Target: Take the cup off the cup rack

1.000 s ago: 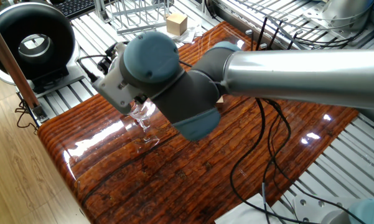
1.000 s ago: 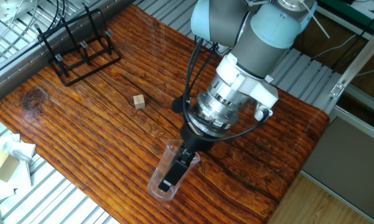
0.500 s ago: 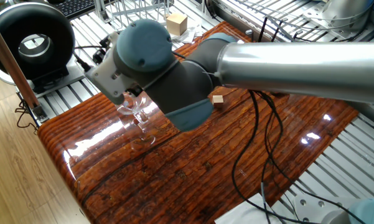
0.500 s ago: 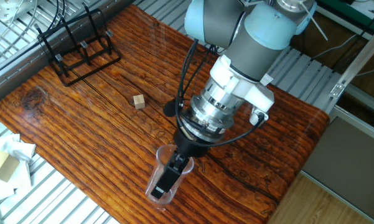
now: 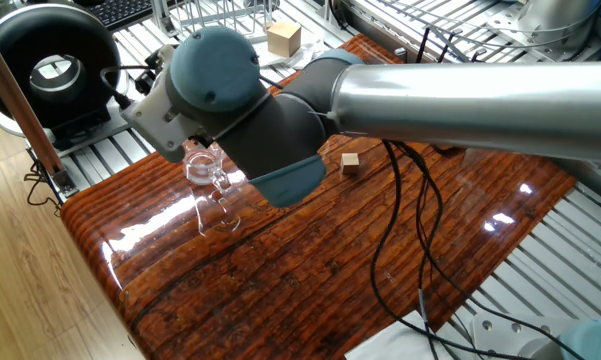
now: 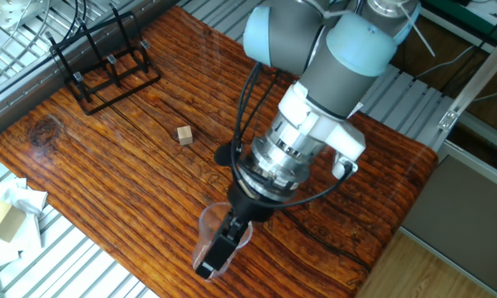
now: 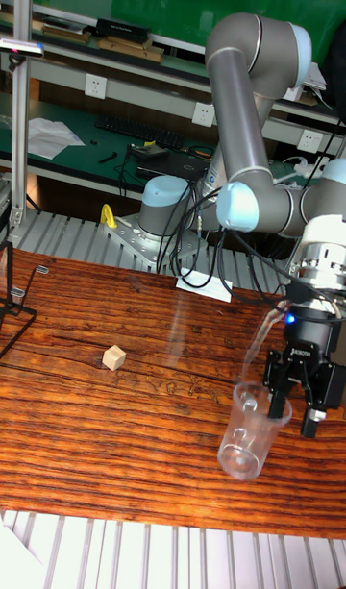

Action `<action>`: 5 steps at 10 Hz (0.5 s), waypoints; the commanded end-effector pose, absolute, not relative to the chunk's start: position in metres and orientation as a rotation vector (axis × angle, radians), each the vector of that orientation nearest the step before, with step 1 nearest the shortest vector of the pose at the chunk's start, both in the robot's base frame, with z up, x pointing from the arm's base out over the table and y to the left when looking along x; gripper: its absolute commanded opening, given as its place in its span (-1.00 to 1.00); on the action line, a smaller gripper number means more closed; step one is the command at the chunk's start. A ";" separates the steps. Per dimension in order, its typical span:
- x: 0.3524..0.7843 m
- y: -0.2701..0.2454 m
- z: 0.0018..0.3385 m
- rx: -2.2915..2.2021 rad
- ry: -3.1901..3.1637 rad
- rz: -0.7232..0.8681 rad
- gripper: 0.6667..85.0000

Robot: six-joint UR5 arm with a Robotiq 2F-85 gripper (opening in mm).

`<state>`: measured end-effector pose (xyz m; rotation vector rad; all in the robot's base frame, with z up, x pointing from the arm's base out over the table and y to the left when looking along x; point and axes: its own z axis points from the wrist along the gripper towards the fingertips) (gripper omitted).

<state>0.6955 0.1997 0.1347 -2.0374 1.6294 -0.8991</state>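
**A:** What has moved in the last second?

**B:** The arm has swung the cup [image 6: 203, 234] a little further from the rack [image 6: 107, 70]. It has also tipped it, so in the tall fixed view the cup [image 7: 248, 442] leans with its open mouth up toward the gripper [image 7: 295, 411].

**A:** Is the cup still gripped?

**B:** Yes. In the other fixed view one finger [image 6: 216, 252] reaches down inside the glass, and the second seems to sit outside the wall. I judge the jaws to be pinched on the cup's rim and side.

**A:** So how does the task stand?

**B:** The cup is already off. The rack stands empty at the far corner of the table [image 6: 83, 165], well apart from the cup, with the cube [image 6: 184, 135] lying between them. What is left, I would guess, is to set the cup down and let go. I cannot tell whether its base touches the wood yet.

**A:** Anything to watch for?

**B:** The cup is on the side of the table farthest from the rack, close to that edge, and it is tilted. Releasing it like that could let it roll.

**A:** Is there any writing?

**B:** There is a line of small white lettering on the gripper body in the tall fixed view, but it is too small to read. I see no labels elsewhere.
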 end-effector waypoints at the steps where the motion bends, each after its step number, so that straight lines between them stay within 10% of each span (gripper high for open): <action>1: 0.707 0.199 0.129 -1.993 1.641 -0.913 0.54; 5: 0.698 0.191 0.145 -2.031 1.636 -0.936 0.52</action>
